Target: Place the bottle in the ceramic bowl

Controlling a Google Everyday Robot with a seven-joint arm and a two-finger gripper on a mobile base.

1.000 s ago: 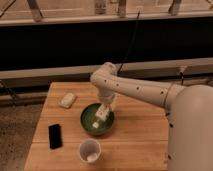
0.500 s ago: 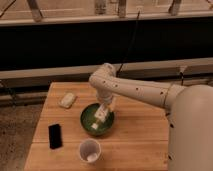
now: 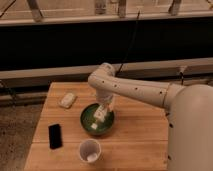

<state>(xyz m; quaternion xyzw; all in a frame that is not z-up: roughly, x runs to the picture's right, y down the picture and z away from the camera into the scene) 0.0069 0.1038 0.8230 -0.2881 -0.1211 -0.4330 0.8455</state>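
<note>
The green ceramic bowl (image 3: pixel 88 119) sits on the wooden table near its middle front. My gripper (image 3: pixel 103 111) reaches down into the bowl from the arm above it. A whitish shape, seemingly the bottle (image 3: pixel 99 115), lies inside the bowl right at the gripper, with a small white bit (image 3: pixel 94 127) lower in the bowl. I cannot tell whether the gripper still holds the bottle.
A white cup (image 3: pixel 90 150) stands just in front of the bowl. A black phone (image 3: pixel 55 136) lies at the front left. A pale block (image 3: pixel 67 100) lies at the back left. The table (image 3: pixel 135 135) ends at the left and front; a dark railing runs behind.
The gripper stays in the bowl and has shifted only slightly. The whitish shape stays with it inside the bowl.
</note>
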